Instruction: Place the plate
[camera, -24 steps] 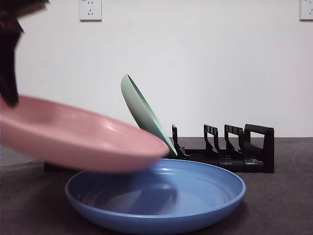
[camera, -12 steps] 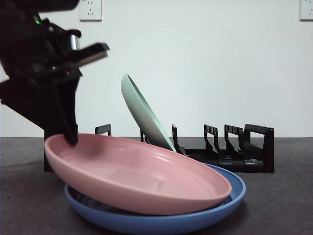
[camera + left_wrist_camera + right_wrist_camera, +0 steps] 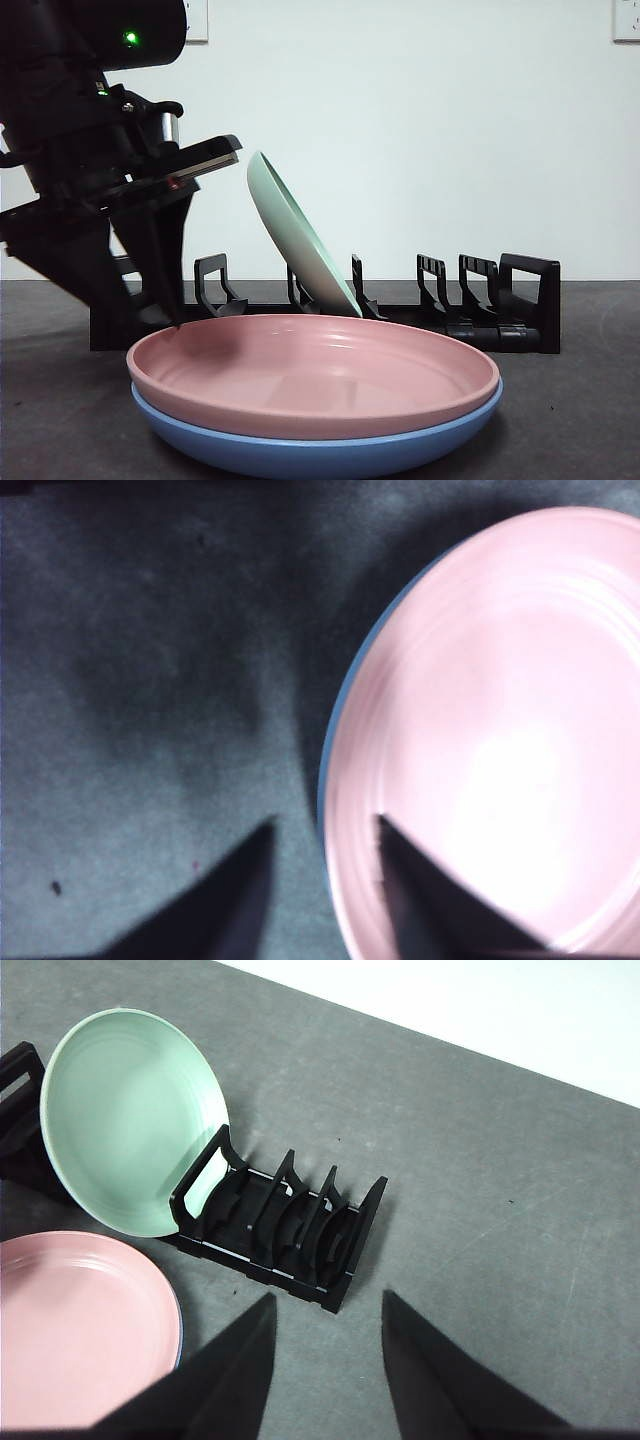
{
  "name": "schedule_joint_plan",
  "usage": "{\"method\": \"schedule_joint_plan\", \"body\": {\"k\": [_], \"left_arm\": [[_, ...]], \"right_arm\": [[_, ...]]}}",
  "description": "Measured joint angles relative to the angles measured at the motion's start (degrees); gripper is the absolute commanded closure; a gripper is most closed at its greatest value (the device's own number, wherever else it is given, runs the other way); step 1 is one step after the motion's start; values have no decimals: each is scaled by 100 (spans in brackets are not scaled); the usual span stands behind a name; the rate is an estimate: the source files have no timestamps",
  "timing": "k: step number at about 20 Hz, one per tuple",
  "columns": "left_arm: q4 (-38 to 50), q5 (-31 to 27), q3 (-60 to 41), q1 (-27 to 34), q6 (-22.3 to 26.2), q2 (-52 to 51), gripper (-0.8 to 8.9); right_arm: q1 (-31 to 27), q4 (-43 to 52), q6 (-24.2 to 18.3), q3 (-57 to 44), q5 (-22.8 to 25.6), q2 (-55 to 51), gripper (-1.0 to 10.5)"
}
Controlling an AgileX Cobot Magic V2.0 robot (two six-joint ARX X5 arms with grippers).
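The pink plate lies flat, nested in the blue plate at the table's front. My left gripper stands at the pink plate's left rim. In the left wrist view the left gripper has its jaws apart, one on each side of the rim of the pink plate, with a sliver of the blue plate under it. My right gripper is open and empty, high above the table beside the rack. The pink plate also shows in the right wrist view.
A pale green plate leans in a slot of the black rack behind the stacked plates; it also shows in the right wrist view. Several rack slots to its right hold nothing. A white wall stands behind.
The left gripper carried the pink plate in from the left, lowered it tilted, then laid it flat into the blue plate. The gripper came down with it.
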Motion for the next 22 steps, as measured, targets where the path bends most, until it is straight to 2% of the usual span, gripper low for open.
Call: {"method": "schedule_joint_plan", "body": {"k": [4,8,11,14,18,22], "left_arm": [[-483,0,2,92,81,-417,558],[-835,-55,184,417,374,-1620,559],[-1172,-490,282,787,658,-2640,564],[-1650,-1106,297,1060,1104,-3515,563],[-2118,-1115,302,1202,1292,-4188,563],[-2155,-1117,302,1202,1292,-4321,563]], "right_arm": [[0,0,39,0,-66,2,776],[-20,11,157,0,-525,199,776],[-238,280,199,0,-1010,623,776],[-612,835,197,0,-1823,1147,755],[-1189,1845,190,70,-3405,1919,735],[-1740,2004,179,981,-4673,3316,732]]}}
